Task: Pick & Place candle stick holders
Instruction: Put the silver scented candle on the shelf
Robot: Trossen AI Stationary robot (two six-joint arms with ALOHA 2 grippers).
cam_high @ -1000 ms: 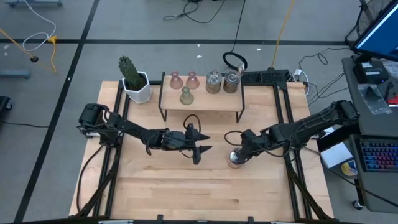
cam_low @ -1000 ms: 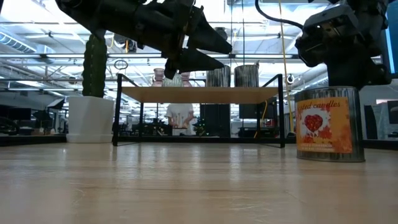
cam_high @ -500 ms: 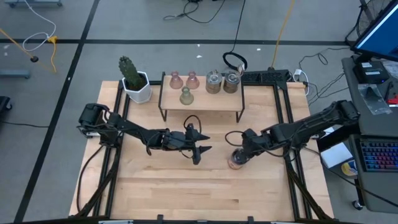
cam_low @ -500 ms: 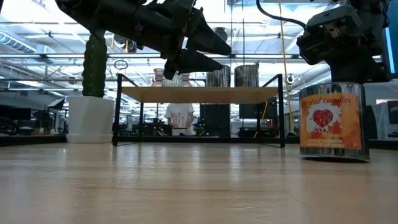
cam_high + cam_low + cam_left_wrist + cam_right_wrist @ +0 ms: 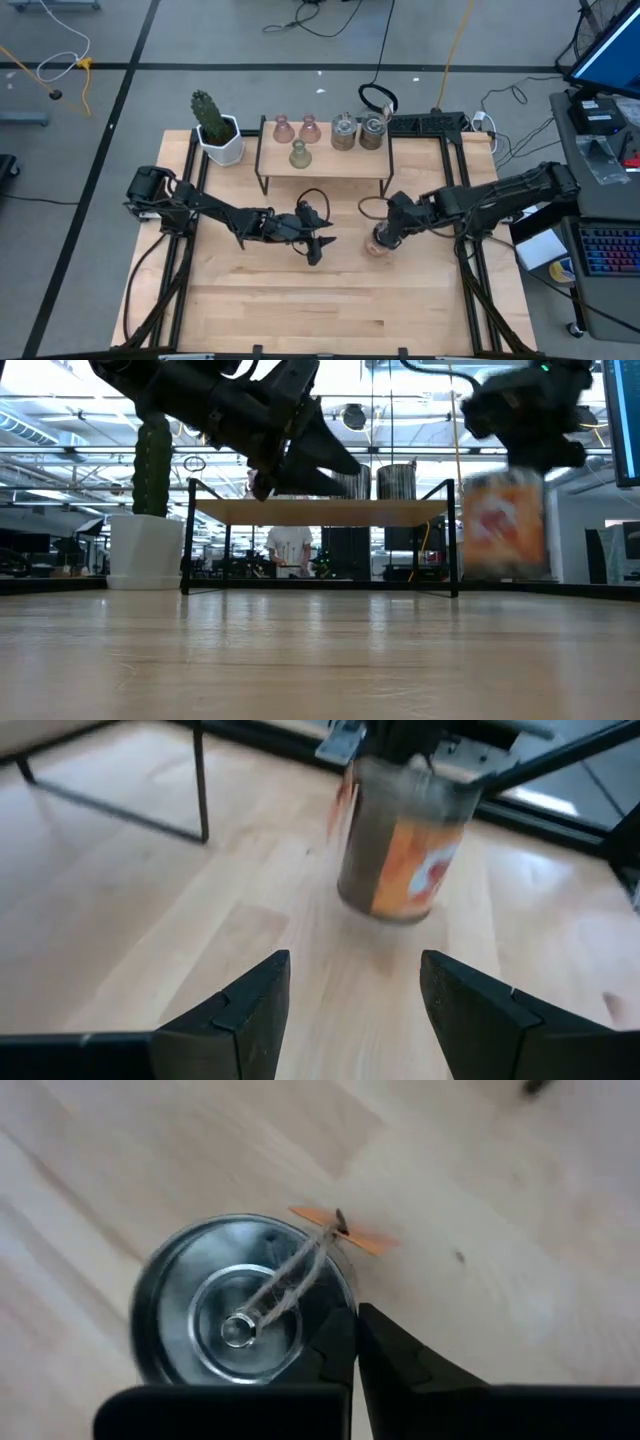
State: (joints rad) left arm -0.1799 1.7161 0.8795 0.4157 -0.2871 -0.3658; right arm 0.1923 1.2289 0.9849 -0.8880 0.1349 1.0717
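the right end effector (image 5: 380, 238) is pinched tight on the rim of a silver candle holder (image 5: 503, 523) with an orange label. the holder hangs right under it, up off the wooden surface (image 5: 300, 300). the left end effector (image 5: 318, 243) waits just beside the holder, its fingers (image 5: 235, 1010) apart and holding nothing.

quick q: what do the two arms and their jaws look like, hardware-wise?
Both arms are black, slim and multi-jointed. The left arm has a black cable looping near its wrist; the right arm carries a similar loop. The left gripper has two flat, angular, matte dark jaws; the right gripper has tapered black ones. No markings visible.
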